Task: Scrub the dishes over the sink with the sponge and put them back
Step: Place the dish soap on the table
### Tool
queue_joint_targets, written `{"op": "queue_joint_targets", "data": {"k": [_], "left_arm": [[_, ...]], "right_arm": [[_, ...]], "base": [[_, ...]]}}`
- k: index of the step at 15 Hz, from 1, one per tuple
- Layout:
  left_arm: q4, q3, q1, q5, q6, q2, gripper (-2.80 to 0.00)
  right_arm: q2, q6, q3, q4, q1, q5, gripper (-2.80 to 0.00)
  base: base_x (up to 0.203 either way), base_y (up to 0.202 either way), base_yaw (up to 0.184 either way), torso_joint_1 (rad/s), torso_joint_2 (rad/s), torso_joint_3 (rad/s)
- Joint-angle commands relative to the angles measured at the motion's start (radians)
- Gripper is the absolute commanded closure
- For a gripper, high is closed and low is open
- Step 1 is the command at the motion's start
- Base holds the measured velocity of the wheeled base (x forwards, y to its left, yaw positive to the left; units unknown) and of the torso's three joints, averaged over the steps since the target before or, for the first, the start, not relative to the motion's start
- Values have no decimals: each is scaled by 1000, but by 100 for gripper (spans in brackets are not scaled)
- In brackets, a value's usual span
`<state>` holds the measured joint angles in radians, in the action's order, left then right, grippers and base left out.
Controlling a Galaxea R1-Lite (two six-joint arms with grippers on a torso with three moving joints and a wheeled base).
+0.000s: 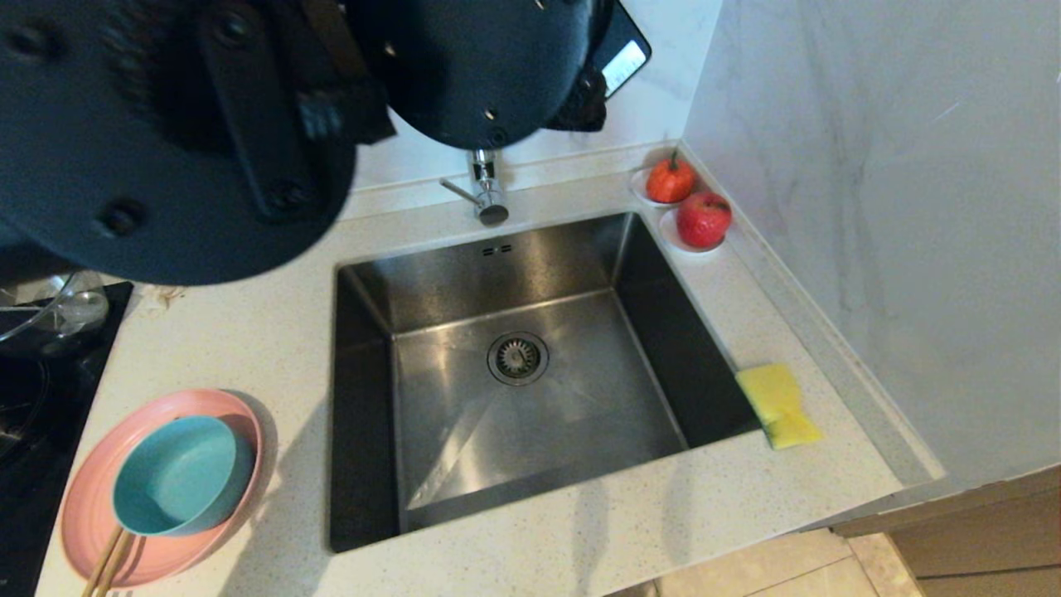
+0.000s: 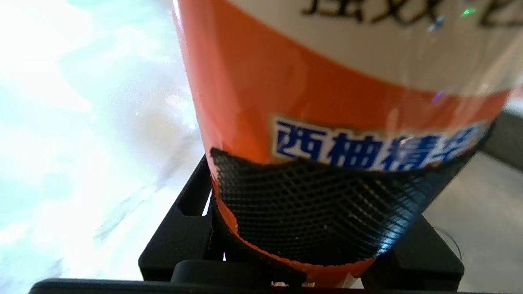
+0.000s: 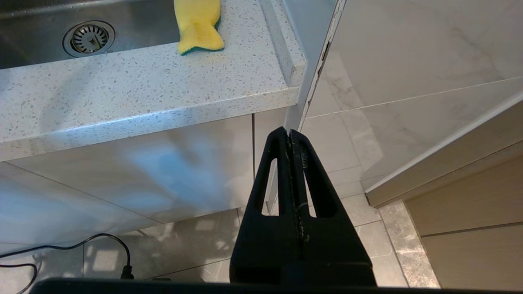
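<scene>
Sink (image 1: 464, 274): I see a square steel basin sunk in the speckled tabletop (image 1: 249, 332), with the round drain strainer (image 1: 518, 357) at its centre and the chrome tap (image 1: 486, 189) at the back rim.
Plate (image 1: 87, 497): shallow, round and pink, lying flat on the tabletop to the left of the sink, near the front edge.
Bowl (image 1: 182, 474): small, matte teal-blue, standing upright inside the plate with its mouth up. Two wooden chopsticks (image 1: 108, 562) lean on the plate's front edge.
Sponge (image 1: 779, 405): yellow, with a thin green layer on its underside, lying flat on the tabletop just right of the sink. Its long axis runs roughly front to back along the sink's right rim, and it is pinched in at the waist.
Left claw (image 2: 310, 228): I read it as pinching an orange-and-white bottle (image 2: 327, 81) printed with blue characters, a black mesh pad pressed to the bottle's side. In the head view the left arm (image 1: 166, 124) is up high at the top left, well apart from the dishes and the sponge.
Right claw (image 3: 290, 134): fingers pressed together, holding nothing, hanging higher than and just in front of the tabletop edge. The sponge lies below and beyond it, well apart.
Fruit (image 1: 688, 203): two red pieces in the back right corner.
</scene>
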<state>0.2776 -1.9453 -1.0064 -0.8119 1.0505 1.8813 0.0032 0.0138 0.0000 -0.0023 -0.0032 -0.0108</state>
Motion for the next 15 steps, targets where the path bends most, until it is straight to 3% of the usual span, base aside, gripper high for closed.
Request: {"op": "queue_joint_targets", "data": {"k": [1,10,15], "left_arm": [[2,1,0,-4,-5,-80,0],[-16,51,10,-42,-71,-283,0],[-48,250,43,-44,-109,-464,0]], "right_arm": [[0,0,0,-1,0,0,0],[0,0,0,-1,0,0,0],[0,0,0,-1,0,0,0]], "base": [[0,0,0,0,0,0],[0,0,0,0,0,0],[0,0,0,0,0,0]]}}
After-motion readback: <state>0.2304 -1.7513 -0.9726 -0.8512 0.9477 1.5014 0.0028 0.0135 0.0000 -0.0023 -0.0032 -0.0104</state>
